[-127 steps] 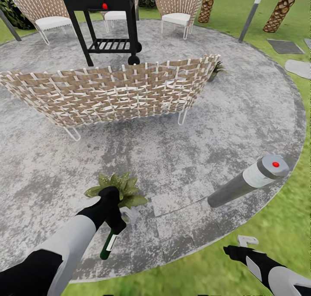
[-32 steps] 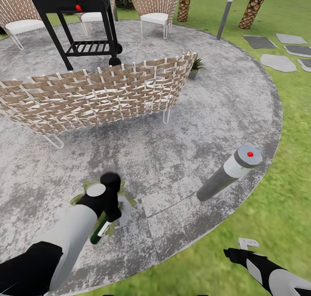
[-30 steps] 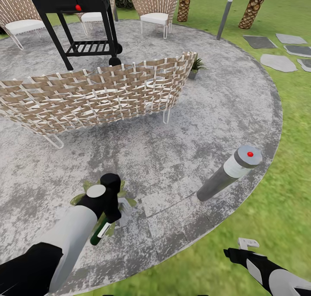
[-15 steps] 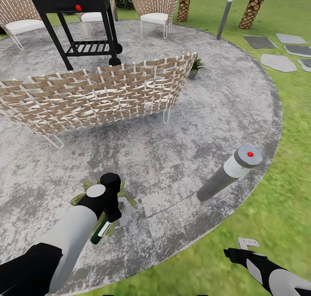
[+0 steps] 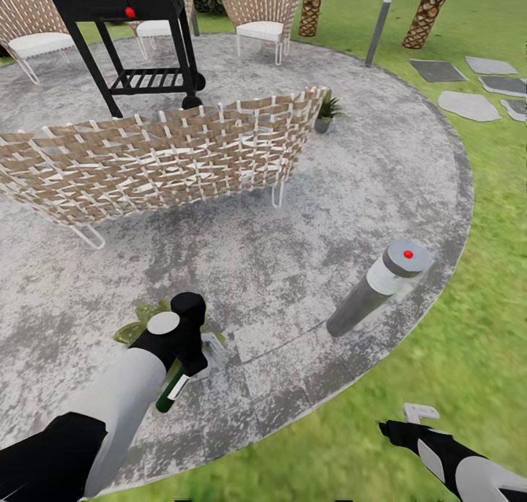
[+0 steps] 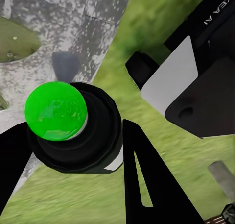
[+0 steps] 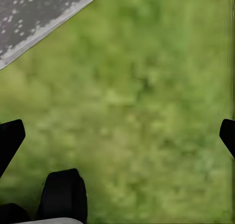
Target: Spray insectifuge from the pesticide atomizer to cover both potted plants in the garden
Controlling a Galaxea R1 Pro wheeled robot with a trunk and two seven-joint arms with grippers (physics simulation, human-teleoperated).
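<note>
Gripping the pesticide atomizer, the left gripper is pinching the bottle between its black fingers; seen along them, the bottle's dark body and bright green end are sitting snug in the grip.

Item, bottle: it is hanging below the wrist, its long axis lying slantwise, the dark green base and white label pointing toward seven o'clock in the head view, the spray end hidden under the gripper, toward one o'clock.

Item, near potted plant: leaves are showing at ten o'clock from the gripper, partly hidden behind the wrist, on the grey patio.

Item, far potted plant: standing at one o'clock, just off the woven bench end, well apart from the bottle.

Item, right gripper: hovering low over the lawn at five o'clock, fingers spread and holding nothing.

Step in hand, by judgement: spraying the near plant. Next move is calling for a check that those leaves are covered, then carrying the bottle round the bench end to the far plant, nozzle toward the rosette.
</note>
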